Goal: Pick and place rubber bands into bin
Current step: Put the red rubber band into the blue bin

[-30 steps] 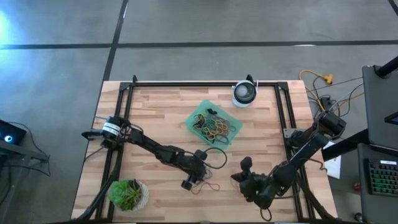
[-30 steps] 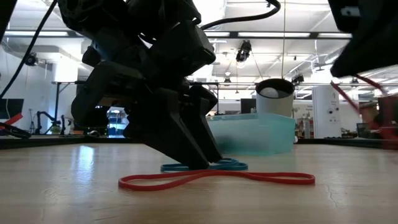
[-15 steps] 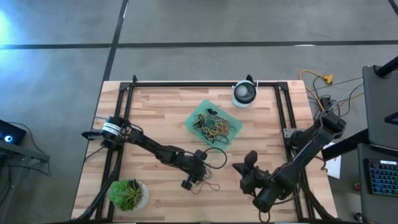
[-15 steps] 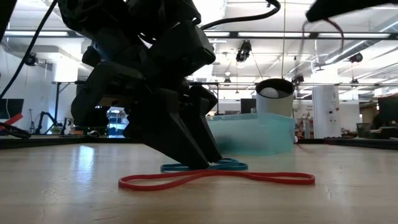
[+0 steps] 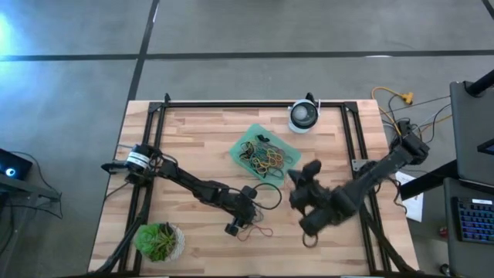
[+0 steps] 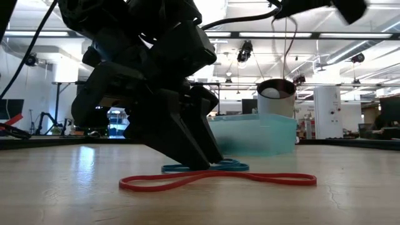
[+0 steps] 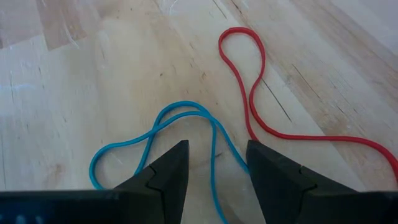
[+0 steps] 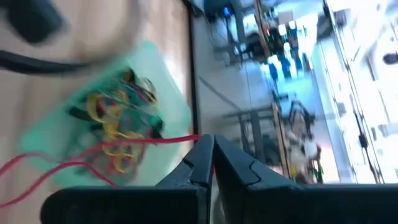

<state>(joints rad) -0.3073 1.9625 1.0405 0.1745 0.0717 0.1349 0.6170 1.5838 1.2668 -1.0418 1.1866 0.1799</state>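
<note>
From the low view you see a red band lying flat on the worktop, and just behind it a blue band under the left fingers, whose tips touch the wood. This view hides how wide the fingers stand. The left wrist view shows it: the two fingers stand apart, one on each side of a loop of the blue band, and they hold nothing. The red band lies just beside them.

In the high view the left arm reaches from the left edge, low and stretched, to the front middle of the worktop, with the left gripper pointing down at the bands.

The right wrist view shows you that the right fingers are closed on a red band, which hangs stretched from the tips toward the bin. In the high view the right gripper is lifted above the worktop, just beside the bin's front right corner, with the arm bent back to the right edge.

The bin sits at the middle, nearer the far side, and holds many bands, yellow, red and dark. Behind it stands a round white device.
</note>
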